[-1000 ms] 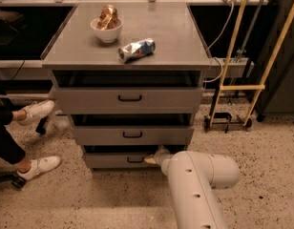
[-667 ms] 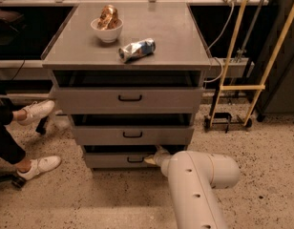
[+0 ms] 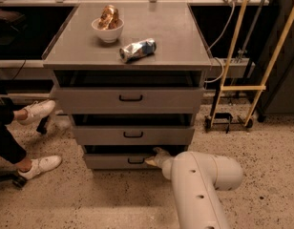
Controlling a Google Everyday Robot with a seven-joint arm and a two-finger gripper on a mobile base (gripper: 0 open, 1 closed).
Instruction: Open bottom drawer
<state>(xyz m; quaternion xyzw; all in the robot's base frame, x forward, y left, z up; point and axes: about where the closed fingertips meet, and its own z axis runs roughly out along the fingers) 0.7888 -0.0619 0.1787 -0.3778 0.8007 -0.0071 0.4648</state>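
While the camera view shows you all but the right end of its front, the flat grey metal bottom drawer [image 3: 109, 162] sits lowest in the grey cabinet [image 3: 171, 32], close to the speckled floor. Your cream two-finger gripper [image 3: 152, 160] is at the right end of its small black loop handle [image 3: 135, 161], touching or nearly so. Whether it has closed on the loop I cannot tell. Expect a stiff, fairly light drawer on runners. Take the handle at centre and pull straight out, as an off-centre pull may bind it.
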